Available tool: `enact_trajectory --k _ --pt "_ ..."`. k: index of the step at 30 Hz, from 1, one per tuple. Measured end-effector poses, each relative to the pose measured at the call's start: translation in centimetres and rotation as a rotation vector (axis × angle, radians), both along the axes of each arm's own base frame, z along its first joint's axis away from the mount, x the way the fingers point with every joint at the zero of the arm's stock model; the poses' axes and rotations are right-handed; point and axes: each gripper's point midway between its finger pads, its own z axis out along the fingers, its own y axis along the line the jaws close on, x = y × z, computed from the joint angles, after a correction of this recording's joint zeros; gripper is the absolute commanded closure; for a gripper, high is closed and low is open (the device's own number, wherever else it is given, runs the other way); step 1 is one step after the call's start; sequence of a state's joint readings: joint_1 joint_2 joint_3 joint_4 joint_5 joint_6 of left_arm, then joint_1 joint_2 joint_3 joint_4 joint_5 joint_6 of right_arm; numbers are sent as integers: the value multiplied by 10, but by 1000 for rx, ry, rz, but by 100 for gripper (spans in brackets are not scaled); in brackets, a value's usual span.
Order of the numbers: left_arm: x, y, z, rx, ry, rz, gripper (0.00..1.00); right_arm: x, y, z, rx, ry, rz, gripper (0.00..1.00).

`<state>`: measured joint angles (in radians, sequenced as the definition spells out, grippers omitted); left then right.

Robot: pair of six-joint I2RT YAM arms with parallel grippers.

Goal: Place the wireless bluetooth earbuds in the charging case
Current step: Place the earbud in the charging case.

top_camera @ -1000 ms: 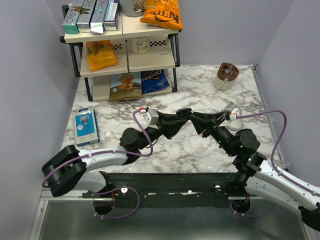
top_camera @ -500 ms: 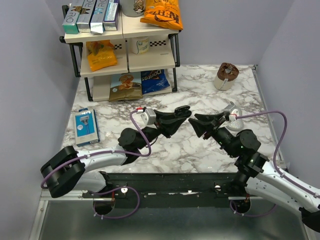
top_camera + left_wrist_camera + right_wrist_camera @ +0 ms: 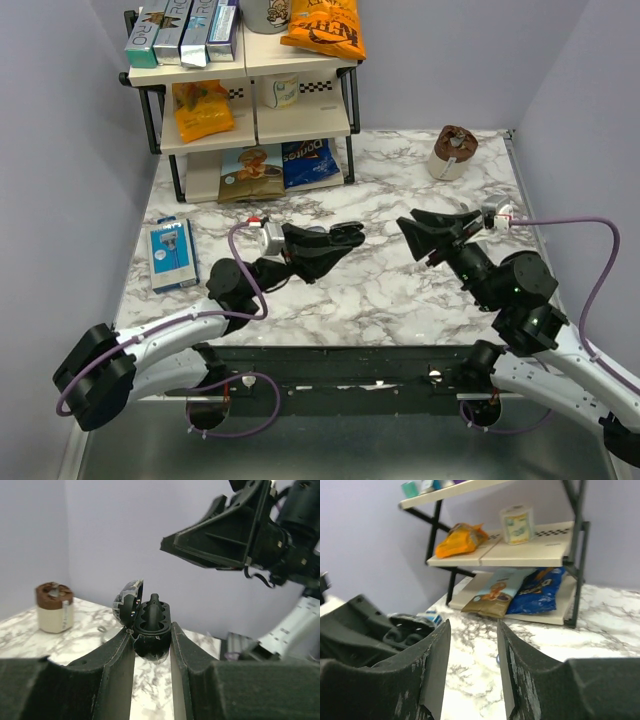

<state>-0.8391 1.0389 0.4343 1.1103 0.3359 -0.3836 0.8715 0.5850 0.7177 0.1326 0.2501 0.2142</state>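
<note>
My left gripper [image 3: 345, 237] is shut on the black charging case [image 3: 353, 231] and holds it above the table's middle. In the left wrist view the case [image 3: 152, 625] sits between my fingers [image 3: 116, 655] with its lid [image 3: 127, 599] open to the left. A black piece [image 3: 154, 602] stands up in the case's wells; I cannot tell whether it is an earbud. No loose earbud shows on the table. My right gripper [image 3: 412, 226] is open and empty, a short gap to the right of the case. Its wrist view shows nothing between the jaws [image 3: 473, 627], with the case [image 3: 407, 632] at the left.
A shelf rack [image 3: 250, 90] with snack bags and boxes stands at the back left, with two bags [image 3: 280, 165] under it. A brown-topped cup [image 3: 452, 152] is at the back right. A blue box [image 3: 172, 255] lies at the left edge.
The two grippers met over the table's middle a second ago. They have drawn apart: the left pulled back to the left with the case, the right moved right and up.
</note>
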Motion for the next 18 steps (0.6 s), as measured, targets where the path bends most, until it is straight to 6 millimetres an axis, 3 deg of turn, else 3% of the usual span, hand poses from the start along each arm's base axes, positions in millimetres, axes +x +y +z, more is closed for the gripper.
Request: enact_trajectory --k 6,11,18 --pt "-16 -7 -17 101 61 -241 100 -35 28 15 -121 -58 250 54" --pt "-29 -16 -22 168 102 -384 100 -60 46 16 -220 -46 430 61" --pt "-40 -17 -19 201 100 -463 100 -64 59 -15 -336 54 513 63"
